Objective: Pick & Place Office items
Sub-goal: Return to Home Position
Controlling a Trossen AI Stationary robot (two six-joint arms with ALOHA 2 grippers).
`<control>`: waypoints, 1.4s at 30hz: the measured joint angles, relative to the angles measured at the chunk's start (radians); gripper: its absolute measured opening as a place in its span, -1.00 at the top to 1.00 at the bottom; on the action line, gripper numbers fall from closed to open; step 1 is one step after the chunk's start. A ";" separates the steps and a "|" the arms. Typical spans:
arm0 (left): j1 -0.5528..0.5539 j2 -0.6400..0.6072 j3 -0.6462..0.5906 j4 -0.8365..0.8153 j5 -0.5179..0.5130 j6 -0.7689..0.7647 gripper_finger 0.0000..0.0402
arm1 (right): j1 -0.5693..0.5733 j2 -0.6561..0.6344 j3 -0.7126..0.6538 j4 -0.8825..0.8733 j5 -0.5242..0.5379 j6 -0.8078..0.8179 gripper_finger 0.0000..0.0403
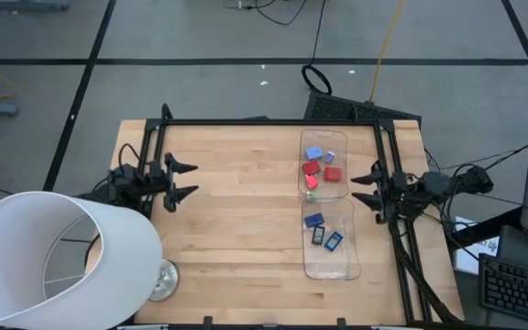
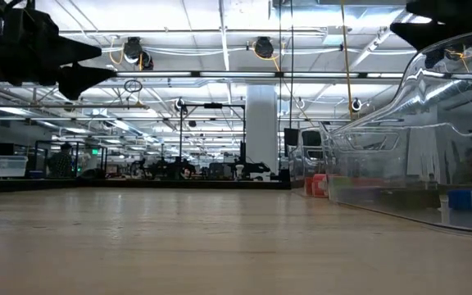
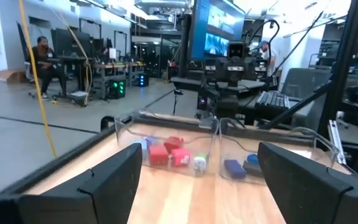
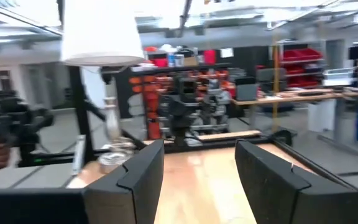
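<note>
The office items lie in two clear plastic trays (image 1: 351, 266) at the table's right. The far tray holds red pieces (image 1: 312, 169), light blue pieces (image 1: 313, 153) and a green one (image 1: 312, 183). The near tray holds blue and dark pieces (image 1: 319, 236). The left wrist view shows the red pieces (image 3: 166, 152) and the blue ones (image 3: 233, 166) across the table. My left gripper (image 1: 187, 181) hangs open at the table's left edge, pointing toward the trays. My right gripper (image 1: 365, 188) hangs open at the right edge, just beside the trays. Neither has anything between its fingers.
A big white lampshade (image 1: 58, 261) stands upright over the table's near left corner, its stand's base (image 1: 160, 280) below it. A dark frame (image 1: 273, 123) runs along the far edge. Bare wood (image 1: 246, 211) lies between the grippers.
</note>
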 joint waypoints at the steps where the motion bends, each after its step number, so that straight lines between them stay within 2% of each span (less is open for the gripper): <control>1: 0.001 -0.003 -0.007 0.000 0.007 -0.003 -0.61 | 0.000 0.002 -0.006 0.005 0.024 -0.005 0.05; 5: 0.002 -0.005 -0.022 -0.010 0.031 -0.018 -0.61 | 0.000 0.002 -0.065 0.062 0.148 -0.024 0.06; 7: 0.002 -0.005 -0.022 -0.022 0.039 -0.018 -0.61 | 0.000 0.002 -0.098 0.132 0.171 -0.041 0.07; 13: 0.002 -0.005 -0.022 -0.024 0.047 0.002 -0.61 | 0.000 0.002 -0.187 0.304 0.175 -0.079 0.06; 23: 0.002 -0.005 -0.022 -0.023 0.046 0.007 -0.61 | -0.021 0.007 -0.223 0.303 0.168 -0.057 0.07; 29: 0.002 -0.005 -0.022 -0.023 0.043 0.011 -0.61 | -0.087 0.050 -0.224 0.279 0.046 -0.024 0.05; 36: 0.002 -0.005 -0.022 -0.023 0.042 0.016 -0.61 | -0.165 0.127 -0.225 0.277 0.025 0.002 0.07; 42: 0.002 -0.005 -0.021 -0.051 0.058 0.016 -0.61 | -0.178 0.071 -0.189 0.254 -0.096 -0.067 0.06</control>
